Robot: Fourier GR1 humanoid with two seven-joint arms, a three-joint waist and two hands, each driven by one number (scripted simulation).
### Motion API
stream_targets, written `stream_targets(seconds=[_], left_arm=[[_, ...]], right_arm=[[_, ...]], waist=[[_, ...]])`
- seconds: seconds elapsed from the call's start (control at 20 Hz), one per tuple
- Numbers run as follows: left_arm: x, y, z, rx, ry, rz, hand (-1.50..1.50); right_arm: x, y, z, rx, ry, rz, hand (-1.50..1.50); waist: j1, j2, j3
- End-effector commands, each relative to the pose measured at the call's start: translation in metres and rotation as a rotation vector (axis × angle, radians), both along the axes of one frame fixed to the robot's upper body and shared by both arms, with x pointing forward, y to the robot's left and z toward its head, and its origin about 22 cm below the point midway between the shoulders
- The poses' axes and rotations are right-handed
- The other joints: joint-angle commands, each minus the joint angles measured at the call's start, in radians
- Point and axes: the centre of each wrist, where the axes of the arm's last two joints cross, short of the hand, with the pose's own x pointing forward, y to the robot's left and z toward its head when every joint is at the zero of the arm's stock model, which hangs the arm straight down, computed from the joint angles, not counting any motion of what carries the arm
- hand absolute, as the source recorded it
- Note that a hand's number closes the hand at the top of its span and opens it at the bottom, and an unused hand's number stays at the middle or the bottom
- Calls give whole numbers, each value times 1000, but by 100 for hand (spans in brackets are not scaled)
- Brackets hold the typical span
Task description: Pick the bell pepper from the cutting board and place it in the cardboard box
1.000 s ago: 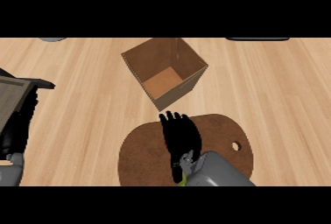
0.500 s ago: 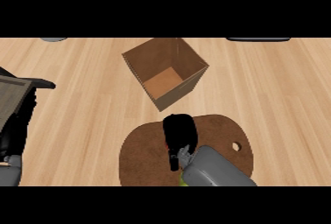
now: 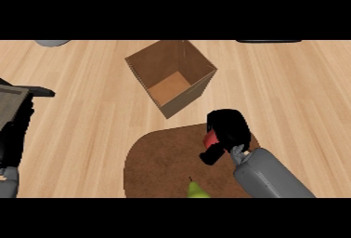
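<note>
The red bell pepper [image 3: 210, 139] shows only as a small patch under my right hand [image 3: 228, 126], whose fingers are curled round it. Hand and pepper are over the far right part of the brown cutting board [image 3: 159, 162]. The open cardboard box [image 3: 171, 76] stands tilted just beyond the board, up and to the left of that hand. My left hand [image 3: 15, 137] rests at the view's left edge right up against a dark grey object that partly covers it.
A yellow-green item [image 3: 197, 190] lies on the board's near edge, beside my right forearm [image 3: 270, 175]. A dark grey object [image 3: 12, 103] sits at the left edge. Grey and dark shapes [image 3: 51, 42] touch the counter's far edge.
My right hand's fingers went from straight over the board to curled round the red pepper. The hand has shifted right and farther away. The yellow-green item is now uncovered.
</note>
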Motion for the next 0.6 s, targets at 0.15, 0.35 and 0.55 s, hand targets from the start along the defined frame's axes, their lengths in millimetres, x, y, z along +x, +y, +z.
stream_targets(seconds=[0.15,0.35,0.55], left_arm=[[11,-4,-12,-18,19,9,0],[17,0,-2,1,2,2,0],[3,-1,-5,8,-12,26,0]], right_arm=[[6,-115,17,57,-213,-110,150],[-3,-124,28,0,-316,-152,150],[-25,-125,81,74,-522,-102,150]], waist=[[-7,6,-1],[4,5,-1],[-8,-3,-1]])
